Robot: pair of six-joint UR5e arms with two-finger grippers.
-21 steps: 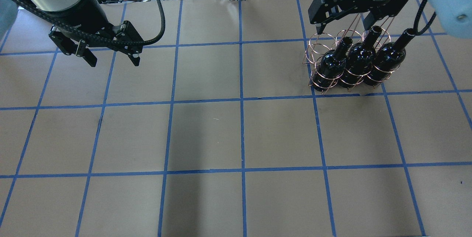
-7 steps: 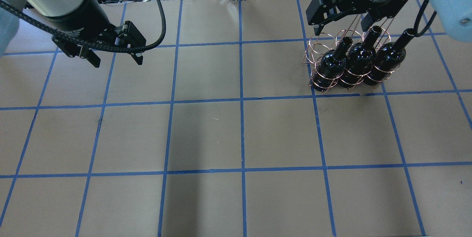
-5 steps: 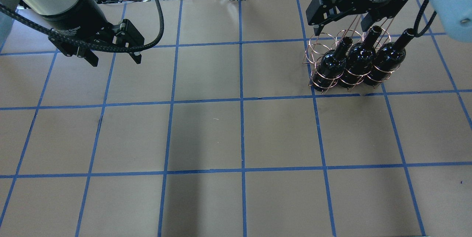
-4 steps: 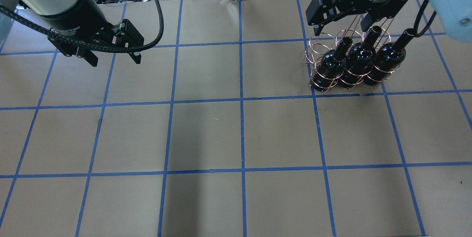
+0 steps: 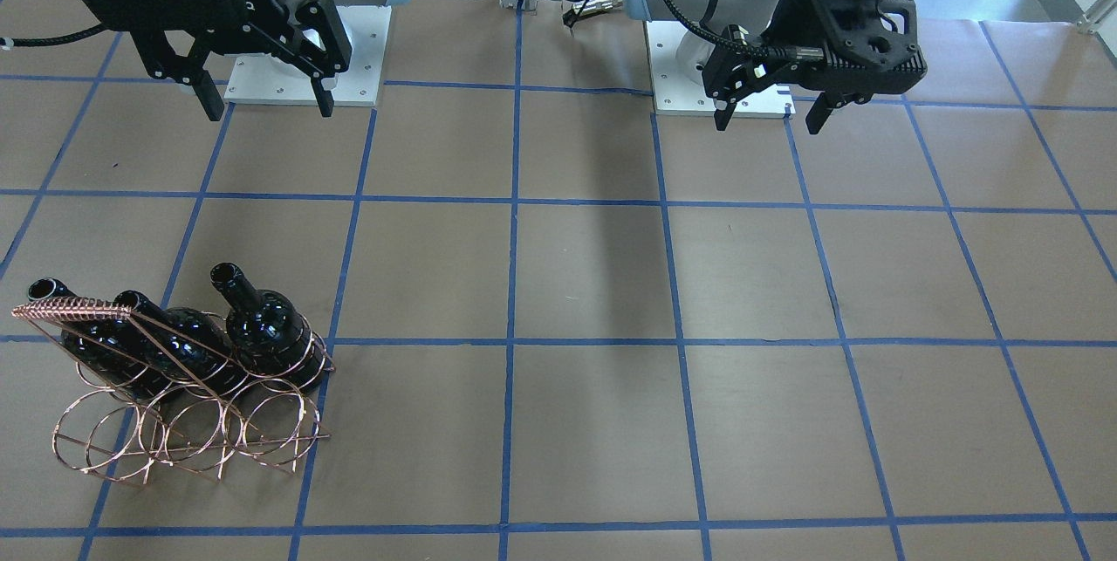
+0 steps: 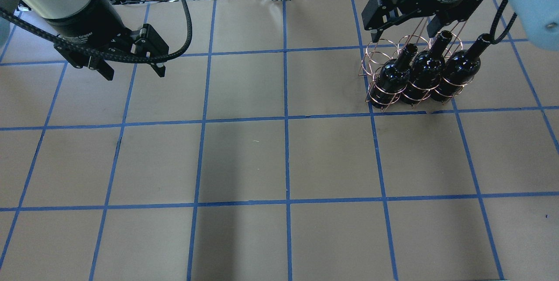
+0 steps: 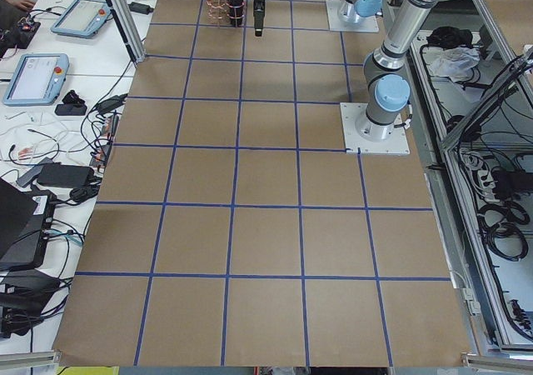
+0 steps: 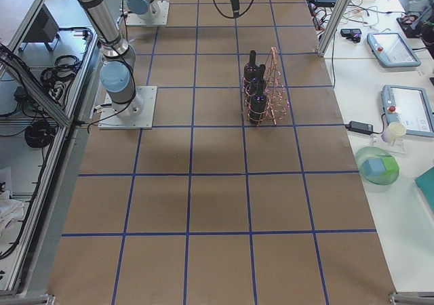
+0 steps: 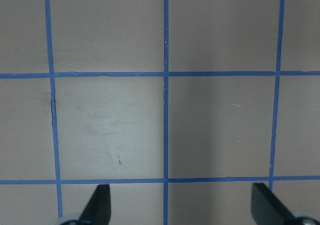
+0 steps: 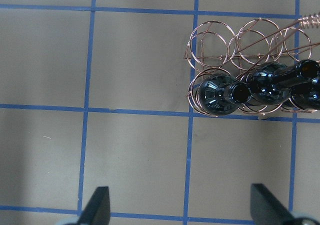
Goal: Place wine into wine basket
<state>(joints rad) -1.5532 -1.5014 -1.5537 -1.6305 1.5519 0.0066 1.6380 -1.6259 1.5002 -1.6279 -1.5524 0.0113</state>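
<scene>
Wine (image 6: 393,78) stands upright in the basket (image 5: 74,309), at about 2 o'clock on the table (image 6: 244,158) in the overhead view. It is one of three black bottles (image 6: 456,71) filling the row nearer the robot; the far row is unfilled. The placing looks done, so what remains is likely a clean retreat. That is best made upward and toward the robot, clear of the basket's wire, so no finger hooks and tips it. The right gripper (image 5: 270,110) hangs high, pointing down, jaws wide and holding nothing, with the basket at 1 o'clock in its wrist view. The left gripper (image 6: 135,74) hovers over bare table toward 10 o'clock, also wide and unladen.
</scene>
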